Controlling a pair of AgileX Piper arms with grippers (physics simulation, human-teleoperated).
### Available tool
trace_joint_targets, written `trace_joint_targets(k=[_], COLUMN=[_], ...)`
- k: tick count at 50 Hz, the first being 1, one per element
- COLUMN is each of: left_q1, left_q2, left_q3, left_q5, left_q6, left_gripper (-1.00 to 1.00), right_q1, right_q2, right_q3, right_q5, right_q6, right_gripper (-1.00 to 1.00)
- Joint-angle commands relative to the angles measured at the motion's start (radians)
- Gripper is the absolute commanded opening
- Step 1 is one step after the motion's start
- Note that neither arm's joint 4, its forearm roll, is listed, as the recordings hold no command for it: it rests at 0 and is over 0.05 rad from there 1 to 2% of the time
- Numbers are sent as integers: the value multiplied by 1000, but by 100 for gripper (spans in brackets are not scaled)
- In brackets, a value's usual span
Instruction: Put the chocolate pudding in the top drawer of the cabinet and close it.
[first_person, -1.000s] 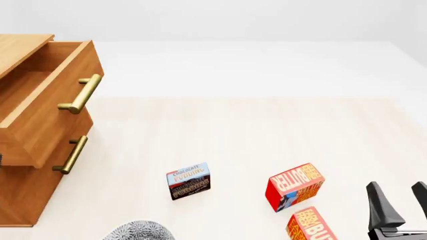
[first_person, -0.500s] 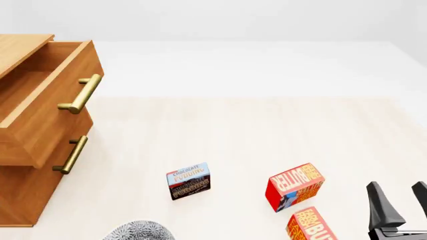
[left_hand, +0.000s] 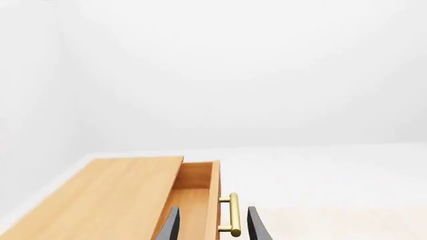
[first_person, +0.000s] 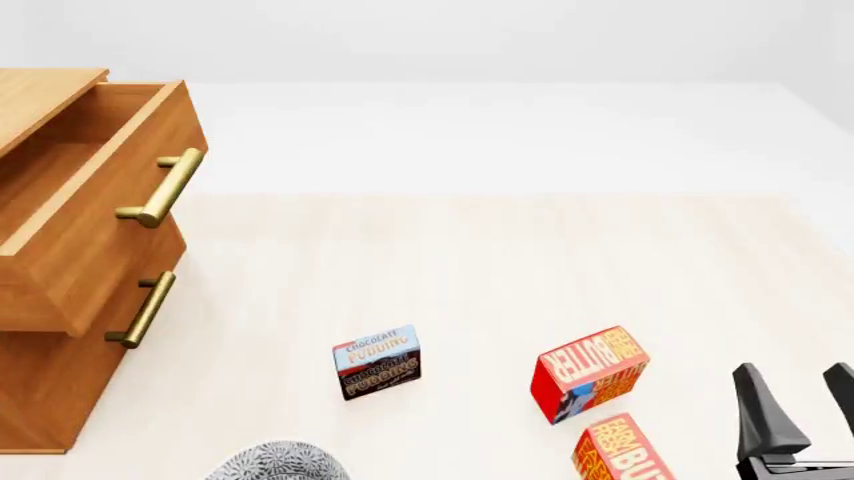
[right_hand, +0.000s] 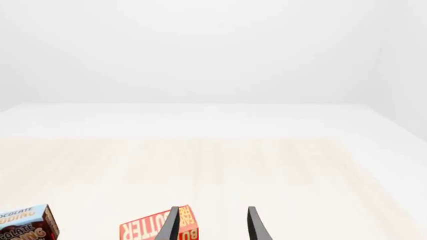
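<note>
Pudding placement is all ahead: top drawer (first_person: 94, 190) stands open, chocolate pudding (first_person: 378, 361) sits on the counter (first_person: 507, 270), both arms' fingers (first_person: 771, 410) apart, empty.

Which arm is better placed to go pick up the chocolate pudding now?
Probably the right. The right gripper is open over the table, with the chocolate pudding off to its left past a butter box. The left gripper is up by the open top drawer.

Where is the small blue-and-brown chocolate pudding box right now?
In the front view the chocolate pudding box stands on the table near the front edge, left of the red butter box, well apart from the wooden cabinet.
</note>
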Motion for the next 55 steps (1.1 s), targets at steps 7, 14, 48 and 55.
trace_joint_targets(k=[7,14,48,55], left_q1=[-13,-5,-16,-9], left_q2=[118,140,373,441], left_q3=[-165,-203,-352,-367], left_q5=[97,111,312,337], left_q6=[33,112,44,15], left_gripper=[100,100,100,100], right_q1=[0,0,0,0], right_q2=[1,0,-3,-2], right_q3=[0,0,-1,-2], right_q5=[-1,-1,3,4], right_q6=[1,0,0,-1], right_gripper=[100,100,100,100])
